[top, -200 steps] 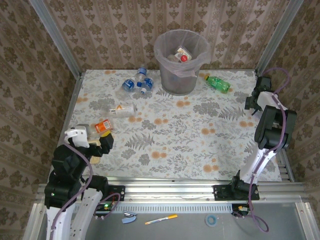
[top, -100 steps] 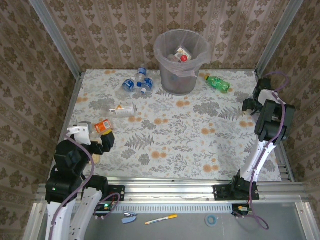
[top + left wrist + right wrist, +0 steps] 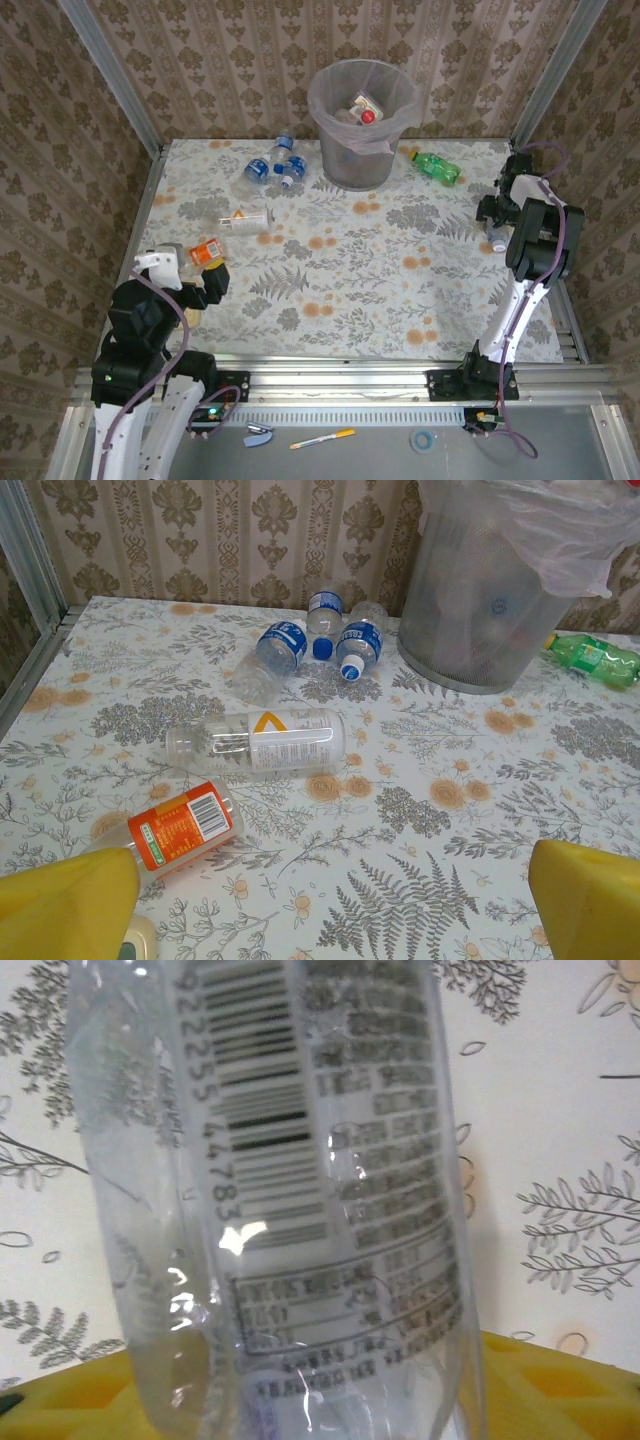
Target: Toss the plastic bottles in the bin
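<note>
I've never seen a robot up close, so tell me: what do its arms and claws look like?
The left arm and right arm look alike: white links between chunky black joints, with a purple cable looping along each. The left gripper and right gripper are black, with bright yellow fingers.

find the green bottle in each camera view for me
top external: the green bottle lies at the far right of the table, just right of the bin.
left wrist: the green bottle is at the right edge, right of the bin.
right wrist: a close look at a clear bottle with a barcode.
shared landmark: the bin.
</note>
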`<action>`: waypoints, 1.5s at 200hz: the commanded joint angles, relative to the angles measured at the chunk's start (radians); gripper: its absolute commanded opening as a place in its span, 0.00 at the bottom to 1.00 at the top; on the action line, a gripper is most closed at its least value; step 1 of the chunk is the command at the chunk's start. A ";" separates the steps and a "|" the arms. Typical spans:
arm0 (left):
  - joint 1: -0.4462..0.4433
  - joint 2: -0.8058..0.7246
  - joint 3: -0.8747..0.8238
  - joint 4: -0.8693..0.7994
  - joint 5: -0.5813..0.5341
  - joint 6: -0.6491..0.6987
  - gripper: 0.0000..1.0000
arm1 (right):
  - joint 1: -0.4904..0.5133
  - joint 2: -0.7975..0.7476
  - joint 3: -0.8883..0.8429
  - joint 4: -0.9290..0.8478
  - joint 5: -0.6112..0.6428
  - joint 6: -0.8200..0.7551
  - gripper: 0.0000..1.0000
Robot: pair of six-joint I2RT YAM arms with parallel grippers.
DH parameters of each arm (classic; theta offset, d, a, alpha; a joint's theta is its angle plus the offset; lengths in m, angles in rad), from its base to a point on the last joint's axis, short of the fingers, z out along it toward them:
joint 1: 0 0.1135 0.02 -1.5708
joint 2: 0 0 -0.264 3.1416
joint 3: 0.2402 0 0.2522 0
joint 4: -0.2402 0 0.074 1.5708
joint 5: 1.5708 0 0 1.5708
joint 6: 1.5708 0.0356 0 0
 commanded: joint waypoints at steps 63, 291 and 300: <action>0.010 0.002 -0.002 -0.005 0.005 0.019 1.00 | 0.049 0.001 0.024 -0.079 -0.061 0.065 0.50; 0.011 -0.035 -0.004 0.000 0.010 0.020 1.00 | 0.143 -0.624 -0.293 0.287 -0.356 0.453 0.30; 0.011 -0.037 -0.004 0.002 0.012 0.019 1.00 | 0.149 -0.656 -0.299 0.294 -0.361 0.454 0.29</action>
